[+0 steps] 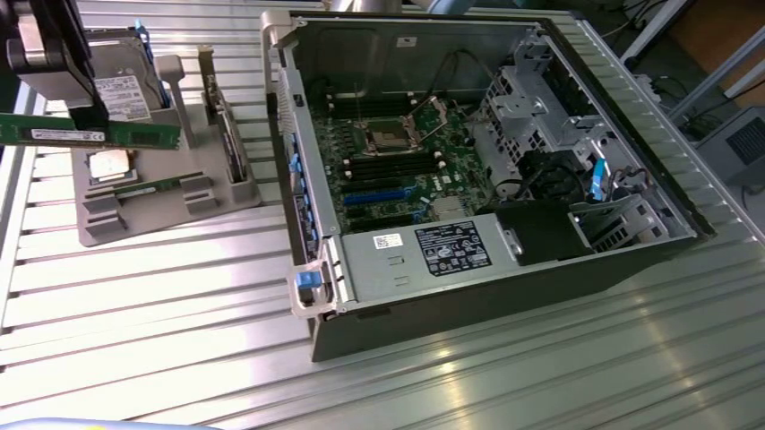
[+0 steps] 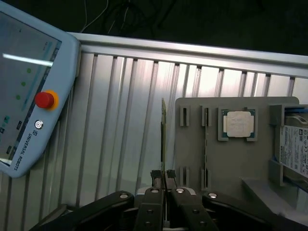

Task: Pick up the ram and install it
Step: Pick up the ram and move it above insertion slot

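Over the tray's slot side: the ram hangs clear of the grey holder tray, long edge level, off the tray side opposite the hard drive.
Gripper: the gripper is clamped on the ram, one finger flat against each face at the upper edge. The wrist view shows the stick edge-on, running out from between the fingertips.
On the tray: a square CPU chip lies in its pocket, a hard drive stands at the far end, and a second green stick sits in a slot.
Beside the tray: the computer case lies open with the motherboard exposed. Its memory slots look free.
Handling: likely light, thin and stiff, but fragile. It should resist bending well, and the chips and contact edge ought not to be pinched.
Hold: best taken on the flat faces near the top edge, leaving the contact edge bare, as this grip appears to do.
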Robot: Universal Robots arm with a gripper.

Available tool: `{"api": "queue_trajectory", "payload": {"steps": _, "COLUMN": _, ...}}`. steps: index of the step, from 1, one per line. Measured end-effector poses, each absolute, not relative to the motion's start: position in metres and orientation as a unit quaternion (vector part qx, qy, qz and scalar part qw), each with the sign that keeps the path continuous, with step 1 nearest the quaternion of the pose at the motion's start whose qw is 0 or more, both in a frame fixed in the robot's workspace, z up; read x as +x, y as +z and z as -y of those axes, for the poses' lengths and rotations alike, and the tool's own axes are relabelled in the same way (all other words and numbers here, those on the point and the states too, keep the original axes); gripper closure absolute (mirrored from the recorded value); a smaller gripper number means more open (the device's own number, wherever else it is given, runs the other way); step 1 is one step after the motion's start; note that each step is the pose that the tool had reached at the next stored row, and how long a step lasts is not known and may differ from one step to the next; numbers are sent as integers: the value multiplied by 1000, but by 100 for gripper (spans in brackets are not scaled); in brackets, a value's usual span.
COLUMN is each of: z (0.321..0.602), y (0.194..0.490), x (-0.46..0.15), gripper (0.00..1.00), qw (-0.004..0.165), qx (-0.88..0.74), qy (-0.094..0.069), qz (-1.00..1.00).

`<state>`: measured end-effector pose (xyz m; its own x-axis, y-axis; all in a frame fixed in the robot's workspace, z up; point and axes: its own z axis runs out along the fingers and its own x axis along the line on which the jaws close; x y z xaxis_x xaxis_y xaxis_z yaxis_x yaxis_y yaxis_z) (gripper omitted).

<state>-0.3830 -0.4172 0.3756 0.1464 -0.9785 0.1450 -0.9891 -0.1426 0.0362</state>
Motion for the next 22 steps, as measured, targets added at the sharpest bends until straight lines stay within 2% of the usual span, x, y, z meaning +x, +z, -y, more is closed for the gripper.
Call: {"api": "queue_trajectory", "payload": {"steps": 22, "z": 417, "y": 393, "x": -383, "gripper": 88, "qw": 75, "qx": 753, "qy": 55, "qz": 651}}
